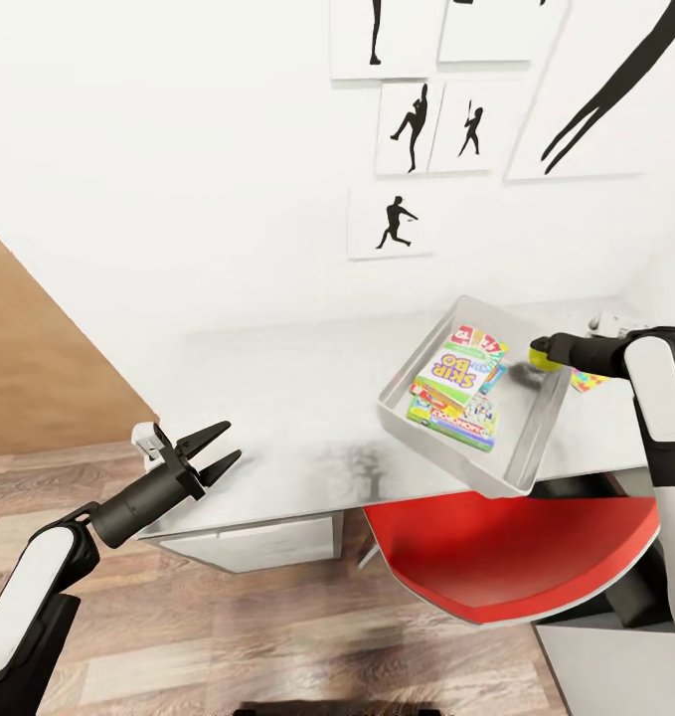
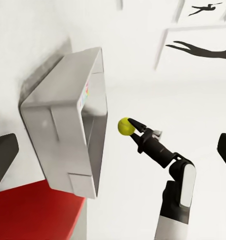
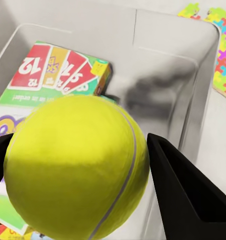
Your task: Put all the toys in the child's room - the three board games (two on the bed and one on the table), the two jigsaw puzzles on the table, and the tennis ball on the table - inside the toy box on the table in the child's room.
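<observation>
Indoors, a pale grey table (image 1: 277,398) stands against a white wall with black silhouette prints (image 1: 392,224). Right gripper (image 1: 536,353) clasps the tennis ball (image 1: 543,354) over the toy box (image 1: 521,443) rim, board games (image 1: 456,383) inside. Left gripper (image 1: 218,449) hangs spread apart near the table's front edge.

I see a yellow-green tennis ball (image 3: 75,167) with a pale grey seam, held between my right gripper's (image 1: 542,353) black fingers. The toy box (image 1: 528,441) is pale grey; its top board game (image 1: 456,370) shows red, yellow and green cards with white numbers. A jigsaw puzzle (image 3: 224,56) mixes pink, yellow, green, blue pieces. The chair (image 1: 496,557) is red.
</observation>
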Controlling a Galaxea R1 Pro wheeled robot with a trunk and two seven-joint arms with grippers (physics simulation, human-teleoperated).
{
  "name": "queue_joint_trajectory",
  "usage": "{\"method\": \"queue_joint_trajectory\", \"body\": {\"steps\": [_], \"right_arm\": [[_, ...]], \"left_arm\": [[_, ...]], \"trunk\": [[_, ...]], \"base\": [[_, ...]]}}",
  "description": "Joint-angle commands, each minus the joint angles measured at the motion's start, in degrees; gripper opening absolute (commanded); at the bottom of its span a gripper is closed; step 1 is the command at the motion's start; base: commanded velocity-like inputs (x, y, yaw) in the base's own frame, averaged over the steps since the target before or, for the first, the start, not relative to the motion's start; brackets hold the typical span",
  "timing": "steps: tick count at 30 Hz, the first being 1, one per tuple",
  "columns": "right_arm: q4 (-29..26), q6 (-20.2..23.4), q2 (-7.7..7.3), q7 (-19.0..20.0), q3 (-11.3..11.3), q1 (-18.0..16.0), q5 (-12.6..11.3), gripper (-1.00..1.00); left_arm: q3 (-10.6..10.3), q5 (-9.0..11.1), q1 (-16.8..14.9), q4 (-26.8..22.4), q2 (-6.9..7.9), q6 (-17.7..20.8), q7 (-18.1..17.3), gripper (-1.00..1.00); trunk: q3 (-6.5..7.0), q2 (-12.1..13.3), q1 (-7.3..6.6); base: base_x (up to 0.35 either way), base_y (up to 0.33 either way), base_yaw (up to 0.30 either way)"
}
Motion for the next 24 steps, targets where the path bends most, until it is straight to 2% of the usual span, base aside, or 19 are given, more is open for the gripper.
{"method": "queue_joint_trajectory", "body": {"steps": [1,15,24], "right_arm": [[0.14,0.1,0.01,-0.54,0.03,-0.04,-0.71,-1.0],[1.04,-0.08,0.21,-0.73,1.93,-0.07,-0.65,-1.0],[1.14,-1.41,0.25,-0.78,2.41,-0.1,-0.6,-1.0]], "left_arm": [[0.06,-0.19,-0.04,0.01,0.0,0.25,-0.26,1.0],[0.06,-0.16,-0.04,0.0,0.0,0.29,-0.32,1.0],[0.06,-0.12,-0.04,-0.01,-0.05,0.29,-0.35,1.0]], "trunk": [[-0.16,-0.1,0.03],[-1.4,-0.1,0.03],[-2.23,-0.1,0.03]], "base": [[0.0,0.0,0.0],[0.0,0.0,0.0],[0.0,0.0,0.0]]}}
